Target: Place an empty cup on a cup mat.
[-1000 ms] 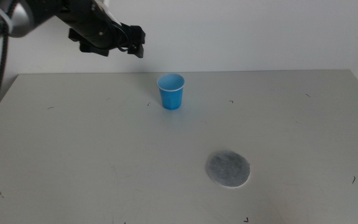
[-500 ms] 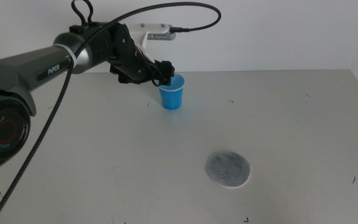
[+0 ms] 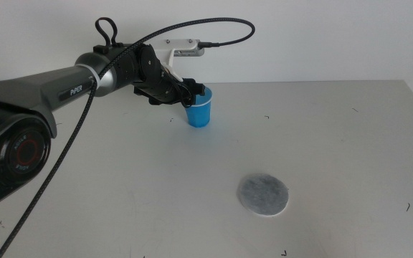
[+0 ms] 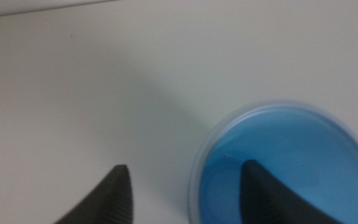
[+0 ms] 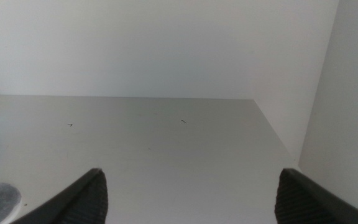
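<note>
Left end effector [image 3: 194,91] jaws apart astride cup [image 3: 198,112] rim, fingertips partly hidden.

Pale grey tabletop [image 3: 120,186], matte, filling most of the middle view; scattered small dark marks [image 3: 267,117] across the surface, one more [image 3: 408,207] near the right edge, another [image 3: 57,124] toward the left. Plain white wall [image 3: 321,36] behind the far edge. In the right wrist view, same tabletop [image 5: 166,162] with two tiny dark marks [image 5: 183,121], white wall [image 5: 135,43] at the back and a second white wall panel [image 5: 347,112] standing along the side, meeting in a corner
</note>
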Robot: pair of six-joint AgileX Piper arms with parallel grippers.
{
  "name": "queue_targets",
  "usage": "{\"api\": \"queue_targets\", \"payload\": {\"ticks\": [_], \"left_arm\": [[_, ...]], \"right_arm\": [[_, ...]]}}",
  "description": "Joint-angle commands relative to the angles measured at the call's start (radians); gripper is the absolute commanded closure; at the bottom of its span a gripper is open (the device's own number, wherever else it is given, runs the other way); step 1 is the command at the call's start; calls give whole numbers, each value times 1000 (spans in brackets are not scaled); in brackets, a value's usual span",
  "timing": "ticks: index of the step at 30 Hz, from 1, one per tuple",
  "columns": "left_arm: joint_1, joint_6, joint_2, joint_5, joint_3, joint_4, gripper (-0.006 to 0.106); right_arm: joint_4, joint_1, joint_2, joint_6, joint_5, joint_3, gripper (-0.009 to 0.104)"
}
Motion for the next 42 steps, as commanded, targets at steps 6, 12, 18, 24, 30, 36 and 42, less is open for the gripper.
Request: {"api": "queue_targets", "payload": {"ticks": [6, 12, 18, 24, 30, 36, 42], "left_arm": [[-5, -6, -76, -53, -34, -75, 100], [-12, -6, -142, 8, -32, -65, 100], [-50, -36, -358, 3, 138, -51, 100], [-121, -97, -574, -82, 411, -48, 100], [-226, -168, -663, -137, 568, -48, 100], [-329, -172, -610, -190, 581, -48, 100], [-384, -172, -523, -258, 581, -80, 100]], "right_arm": [[-14, 0, -26, -5, -75, -8, 1], [-14, 0, -26, -5, -75, -8, 1], [-14, 0, -26, -5, -75, -8, 1], [-14, 0, -26, -5, -75, -8, 1], [-14, 0, -26, -5, -75, -8, 1], [-14, 0, -26, -5, -75, -8, 1], [-14, 0, -26, -5, -75, -8, 1]]}}
